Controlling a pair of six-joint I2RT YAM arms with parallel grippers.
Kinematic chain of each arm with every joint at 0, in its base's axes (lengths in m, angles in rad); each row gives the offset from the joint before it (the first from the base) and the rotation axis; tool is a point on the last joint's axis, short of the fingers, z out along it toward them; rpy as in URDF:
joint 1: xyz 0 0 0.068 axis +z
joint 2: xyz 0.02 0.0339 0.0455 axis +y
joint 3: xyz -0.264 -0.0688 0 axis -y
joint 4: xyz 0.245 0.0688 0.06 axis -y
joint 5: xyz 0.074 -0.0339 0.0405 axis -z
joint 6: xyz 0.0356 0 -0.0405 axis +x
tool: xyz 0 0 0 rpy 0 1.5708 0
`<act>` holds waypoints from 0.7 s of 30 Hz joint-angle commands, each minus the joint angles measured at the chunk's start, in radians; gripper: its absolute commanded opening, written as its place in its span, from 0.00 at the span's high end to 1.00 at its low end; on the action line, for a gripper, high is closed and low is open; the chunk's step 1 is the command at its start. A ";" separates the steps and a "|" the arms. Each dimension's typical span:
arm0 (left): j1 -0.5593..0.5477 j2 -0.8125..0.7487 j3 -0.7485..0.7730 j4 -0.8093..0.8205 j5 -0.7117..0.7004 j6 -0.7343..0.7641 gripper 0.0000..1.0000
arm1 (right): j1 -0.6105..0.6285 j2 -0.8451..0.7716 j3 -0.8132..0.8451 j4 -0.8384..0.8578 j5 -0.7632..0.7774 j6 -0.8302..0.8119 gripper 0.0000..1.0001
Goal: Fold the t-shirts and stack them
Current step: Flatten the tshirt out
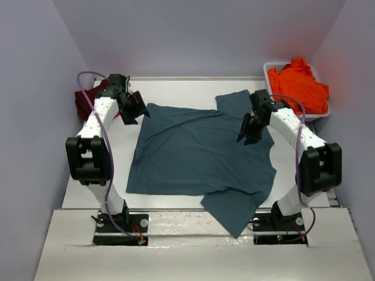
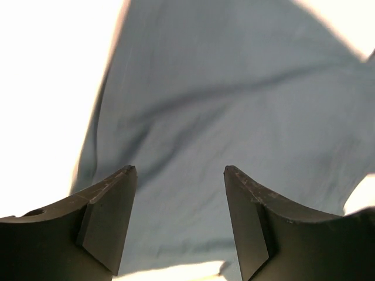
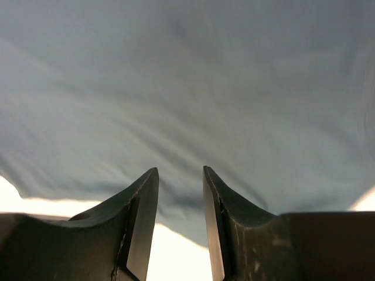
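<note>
Teal-blue t-shirt (image 1: 199,152) flat, long axis left-right, hem leftward

The plain slate-blue t-shirt (image 1: 199,152) contrasts with orange t-shirt (image 1: 299,85), maroon t-shirt (image 1: 82,102), white tub (image 1: 267,68), white table (image 1: 176,89).

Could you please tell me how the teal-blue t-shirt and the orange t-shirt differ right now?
The teal-blue t-shirt lies spread flat on the table; the orange t-shirt sits crumpled in the white tub. The teal-blue one fills the table's middle; the orange one is at the far right corner. Both are plain, single-colour cloth.
</note>
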 commanded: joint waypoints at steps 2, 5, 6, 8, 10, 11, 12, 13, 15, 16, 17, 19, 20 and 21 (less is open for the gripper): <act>0.006 0.274 0.333 -0.003 -0.030 0.057 0.29 | 0.005 0.233 0.276 0.055 0.067 -0.023 0.58; 0.006 0.447 0.540 -0.035 -0.041 0.096 0.30 | 0.005 0.357 0.410 0.060 0.034 -0.016 0.58; 0.006 0.495 0.603 -0.061 -0.057 0.107 0.30 | -0.004 0.383 0.436 0.063 0.022 -0.014 0.58; 0.006 0.602 0.750 -0.099 -0.077 0.129 0.30 | -0.004 0.454 0.505 0.064 0.010 -0.011 0.58; 0.006 0.646 0.812 -0.090 -0.075 0.130 0.30 | -0.004 0.497 0.548 0.054 0.008 -0.012 0.58; 0.006 0.675 0.820 -0.073 -0.081 0.130 0.31 | -0.004 0.530 0.583 0.049 0.011 -0.015 0.58; 0.006 0.687 0.843 -0.070 -0.086 0.133 0.31 | -0.004 0.544 0.599 0.037 0.010 -0.017 0.58; 0.006 0.696 0.852 -0.066 -0.089 0.141 0.31 | -0.004 0.555 0.609 0.035 0.007 -0.020 0.58; 0.006 0.722 0.882 -0.072 -0.130 0.153 0.31 | -0.004 0.572 0.617 0.028 0.007 -0.022 0.58; 0.006 0.727 0.887 -0.075 -0.150 0.158 0.31 | -0.004 0.573 0.614 0.026 0.007 -0.022 0.58; 0.006 0.732 0.890 -0.075 -0.153 0.161 0.31 | -0.004 0.572 0.610 0.028 0.007 -0.023 0.58; 0.006 0.748 0.906 -0.073 -0.147 0.162 0.32 | -0.004 0.561 0.585 0.034 0.013 -0.023 0.58; 0.006 0.762 0.912 -0.073 -0.140 0.161 0.32 | -0.004 0.558 0.577 0.035 0.014 -0.025 0.58; 0.016 0.770 0.925 -0.070 -0.133 0.164 0.32 | -0.004 0.555 0.564 0.035 0.014 -0.026 0.58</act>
